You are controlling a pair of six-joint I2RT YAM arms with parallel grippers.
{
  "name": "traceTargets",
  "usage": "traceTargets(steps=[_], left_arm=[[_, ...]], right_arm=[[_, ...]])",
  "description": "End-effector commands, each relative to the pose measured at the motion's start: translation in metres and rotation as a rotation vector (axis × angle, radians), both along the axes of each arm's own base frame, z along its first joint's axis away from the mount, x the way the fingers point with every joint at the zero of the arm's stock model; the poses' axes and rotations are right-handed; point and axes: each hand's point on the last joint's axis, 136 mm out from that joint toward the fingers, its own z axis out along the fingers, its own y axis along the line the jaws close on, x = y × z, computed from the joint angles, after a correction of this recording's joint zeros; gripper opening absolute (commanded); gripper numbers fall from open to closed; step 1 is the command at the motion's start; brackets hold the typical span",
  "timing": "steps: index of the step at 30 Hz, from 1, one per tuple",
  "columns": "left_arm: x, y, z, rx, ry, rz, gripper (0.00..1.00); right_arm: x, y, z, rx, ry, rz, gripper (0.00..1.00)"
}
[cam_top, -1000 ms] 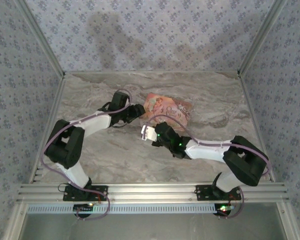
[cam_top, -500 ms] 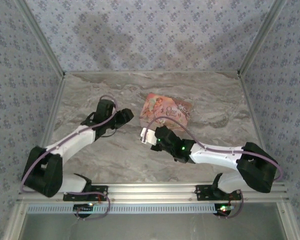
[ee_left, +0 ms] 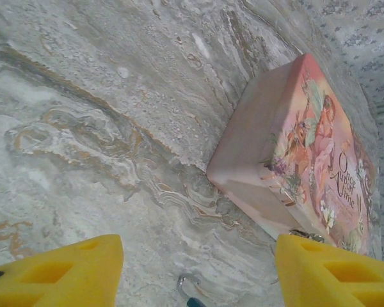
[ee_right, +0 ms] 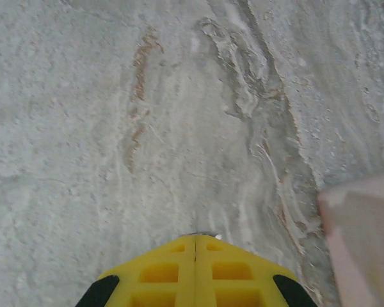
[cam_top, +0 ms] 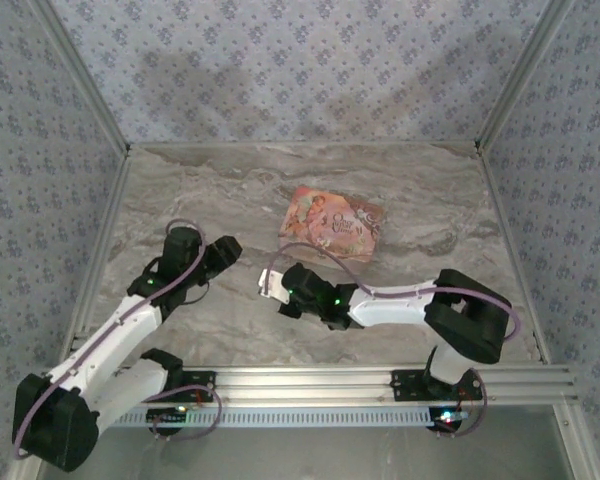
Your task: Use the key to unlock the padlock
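light: bright, diffuse — overhead | shadows: faint, soft-edged on back wall (cam_top: 220, 60) | glare: mild on tabletop (cam_top: 210, 170) | wrist views: slightly soft

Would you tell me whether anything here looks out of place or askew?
The tiny blue-teal padlock is held above the marble tabletop in the right gripper's tips, apart from the pink illustrated box, which sits skewed to the table edges.

My yellow two-finger gripper (ee_right: 195, 239) sits at the bottom edge, its pads nearly closed along a thin seam. A tiny pale silvery speck (ee_right: 205, 235) peeks out just past the tips; what it is, I can't tell. Ahead spreads the grey veined marble tabletop (ee_right: 115, 128). Lower right, a blurred corner of a pale pink box (ee_right: 365, 243) pokes in.
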Motion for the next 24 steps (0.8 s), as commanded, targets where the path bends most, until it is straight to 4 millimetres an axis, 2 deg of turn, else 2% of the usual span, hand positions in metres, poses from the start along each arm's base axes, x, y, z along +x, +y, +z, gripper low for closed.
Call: traceTargets(steps=[1,6,12,17,18,20,21,24], left_arm=[[-0.01,0.012,-0.012,0.013,0.042,0.047,0.64],[-0.013,0.013,-0.012,-0.005,0.038,0.055,0.64],[-0.014,0.011,-0.015,-0.01,0.041,0.038,0.64],[-0.013,0.01,-0.017,-0.018,0.047,0.042,0.64],[-0.013,0.01,-0.018,-0.019,0.046,0.044,0.64],[-0.013,0.01,-0.018,-0.021,0.049,0.043,0.64],[-0.014,0.01,-0.018,-0.022,0.05,0.043,0.64],[-0.014,0.01,-0.019,-0.019,0.051,0.041,0.65]], right_arm=[[-0.002,0.027,0.024,0.144,0.041,0.008,0.0],[-0.004,0.024,0.014,0.15,0.095,-0.015,0.0],[-0.009,0.0,-0.008,0.136,0.153,-0.076,0.0],[-0.011,-0.018,-0.019,0.126,0.179,-0.121,0.06],[-0.011,-0.022,-0.02,0.125,0.183,-0.132,0.09],[-0.01,-0.027,-0.021,0.121,0.189,-0.152,0.21],[-0.009,-0.031,-0.019,0.124,0.191,-0.165,0.28],[-0.005,-0.044,-0.009,0.14,0.185,-0.212,0.43]])
